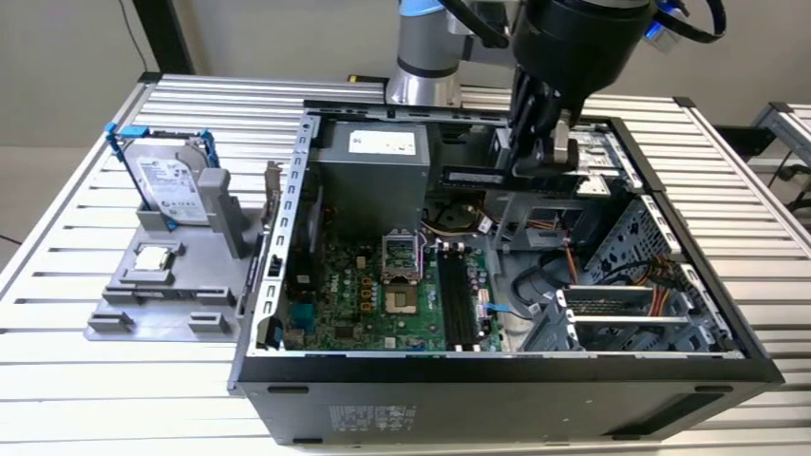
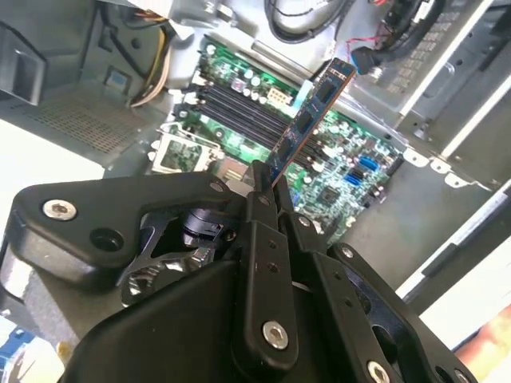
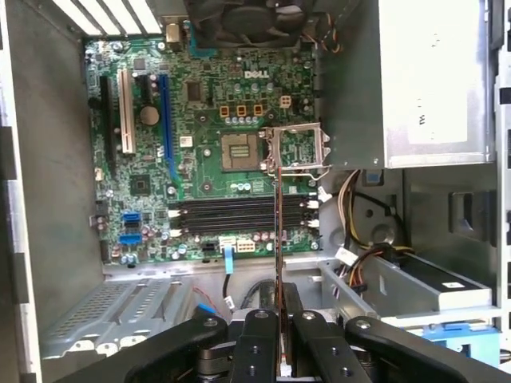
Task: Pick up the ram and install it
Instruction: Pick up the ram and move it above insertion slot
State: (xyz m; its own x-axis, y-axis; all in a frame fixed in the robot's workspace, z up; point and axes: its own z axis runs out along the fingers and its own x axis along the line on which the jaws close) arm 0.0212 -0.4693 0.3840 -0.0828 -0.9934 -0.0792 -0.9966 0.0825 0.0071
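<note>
The slatted desk (image 1: 76, 380) carries an open computer case (image 1: 507, 389), part of its far edge hidden behind the arm in the exterior view. Inside lies the green motherboard (image 3: 200, 120), partly covered by the hand (image 3: 279, 299) in the second wrist view. The hand is clamped on the ram (image 2: 315, 108), which sticks out from between its fingers (image 2: 259, 199), the gripped end buried there. The ram hangs above the black memory slots (image 3: 231, 214), clear of them. In the first wrist view it is edge-on, chips unseen.
</note>
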